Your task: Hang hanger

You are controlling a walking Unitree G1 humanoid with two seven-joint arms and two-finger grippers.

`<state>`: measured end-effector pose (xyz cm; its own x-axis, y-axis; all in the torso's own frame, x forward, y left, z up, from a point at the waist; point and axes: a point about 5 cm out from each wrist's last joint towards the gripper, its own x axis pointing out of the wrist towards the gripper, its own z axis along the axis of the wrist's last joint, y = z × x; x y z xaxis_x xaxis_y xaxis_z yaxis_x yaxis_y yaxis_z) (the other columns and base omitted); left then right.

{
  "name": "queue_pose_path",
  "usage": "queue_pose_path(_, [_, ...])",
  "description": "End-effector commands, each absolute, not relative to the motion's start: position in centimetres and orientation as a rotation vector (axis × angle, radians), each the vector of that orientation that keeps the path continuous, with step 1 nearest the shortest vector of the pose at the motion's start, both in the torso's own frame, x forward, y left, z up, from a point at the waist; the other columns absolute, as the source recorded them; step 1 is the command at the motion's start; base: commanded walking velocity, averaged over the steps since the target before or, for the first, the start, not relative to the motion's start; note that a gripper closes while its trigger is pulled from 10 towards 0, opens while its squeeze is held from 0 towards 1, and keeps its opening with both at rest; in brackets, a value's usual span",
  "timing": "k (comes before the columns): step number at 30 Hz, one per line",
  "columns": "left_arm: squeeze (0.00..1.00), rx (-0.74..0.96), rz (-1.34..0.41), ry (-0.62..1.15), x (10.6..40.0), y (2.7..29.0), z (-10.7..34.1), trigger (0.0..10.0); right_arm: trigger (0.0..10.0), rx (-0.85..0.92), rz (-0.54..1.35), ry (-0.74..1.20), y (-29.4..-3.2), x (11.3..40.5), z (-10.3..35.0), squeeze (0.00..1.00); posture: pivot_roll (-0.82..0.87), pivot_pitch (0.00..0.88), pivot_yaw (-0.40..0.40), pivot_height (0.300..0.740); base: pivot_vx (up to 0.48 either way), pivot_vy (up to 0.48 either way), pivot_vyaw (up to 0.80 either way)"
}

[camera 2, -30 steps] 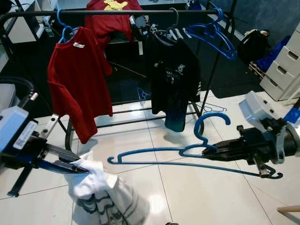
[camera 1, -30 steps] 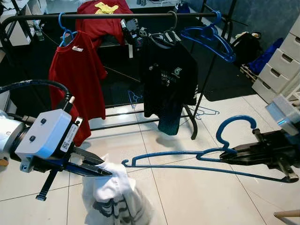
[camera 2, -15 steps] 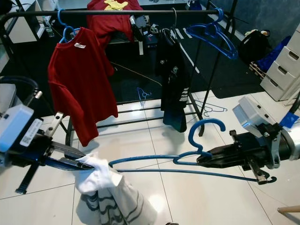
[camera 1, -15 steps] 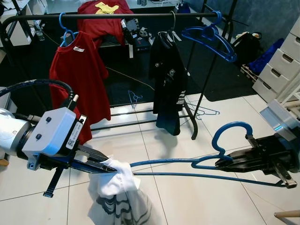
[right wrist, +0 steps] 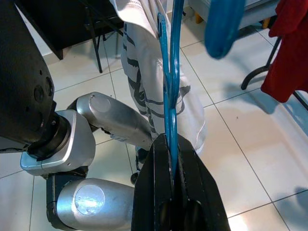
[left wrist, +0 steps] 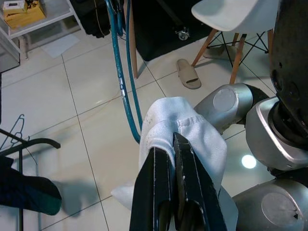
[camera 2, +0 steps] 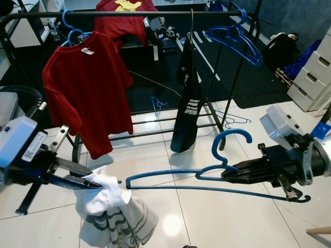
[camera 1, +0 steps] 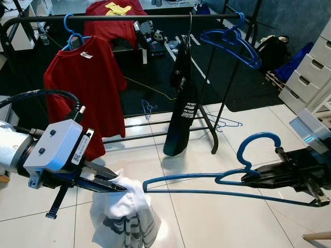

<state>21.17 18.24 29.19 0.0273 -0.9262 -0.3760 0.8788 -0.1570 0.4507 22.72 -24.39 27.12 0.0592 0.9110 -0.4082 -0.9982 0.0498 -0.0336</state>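
Note:
My right gripper (camera 1: pixel 247 177) is shut on a blue plastic hanger (camera 1: pixel 207 181), held flat above the tiled floor with its hook (camera 1: pixel 257 140) curling upward. The hanger's far arm tip touches a white garment with dark stripes (camera 1: pixel 124 212). My left gripper (camera 1: pixel 118 185) is shut on that garment's top, and the cloth droops below it. In the left wrist view the black fingers (left wrist: pixel 166 187) pinch the white cloth (left wrist: pixel 185 130) beside the hanger's blue bars (left wrist: pixel 124 86). In the right wrist view the hanger (right wrist: pixel 169 96) runs out to the striped garment (right wrist: pixel 144 72).
A black clothes rail (camera 1: pixel 129 17) stands ahead, carrying a red shirt (camera 1: pixel 83 82) on a blue hanger, a dark shirt (camera 1: pixel 181 98) turned edge-on, and an empty blue hanger (camera 1: pixel 232 44). White drawers (camera 1: pixel 310 72) stand at the right. Spare hangers lie on the floor under the rail.
The hanger's tip has reached the white garment at my left gripper. The dark shirt on the rail has swung edge-on, and the red shirt has turned wider.

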Motion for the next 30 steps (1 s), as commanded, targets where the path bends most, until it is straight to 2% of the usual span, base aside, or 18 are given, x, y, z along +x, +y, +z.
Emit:
queue_pose_path(1, [0.0,0.717,-1.575,-0.106,21.1,18.6,29.6,10.0,10.0,-0.367,1.488,0.314,-24.6,22.5,27.3,0.0,-0.13,0.135,0.014,0.74,0.0,0.0,0.0])
queue_pose_path(11, [0.0,0.728,-1.59,-0.116,21.1,18.3,29.6,10.0,10.0,-0.358,1.551,0.348,-23.8,22.3,26.7,0.0,-0.12,0.133,0.01,0.74,0.0,0.0,0.0])
queue_pose_path(21, [0.0,0.813,-1.574,-0.163,21.5,17.7,30.0,10.0,10.0,-0.328,1.635,0.386,-22.7,22.0,25.6,0.0,-0.12,0.129,0.009,0.74,0.0,0.0,0.0])
queue_pose_path(23, [0.0,0.841,-1.582,-0.238,21.6,16.7,30.6,10.0,10.0,-0.305,1.681,0.389,-21.5,21.8,24.6,0.0,-0.11,0.126,0.009,0.74,0.0,0.0,0.0])
queue_pose_path(30, [0.0,0.84,-1.612,-0.298,21.1,15.6,31.1,10.0,10.0,-0.298,1.666,0.358,-20.7,22.4,24.2,0.0,-0.11,0.122,0.011,0.74,0.0,0.0,0.0])
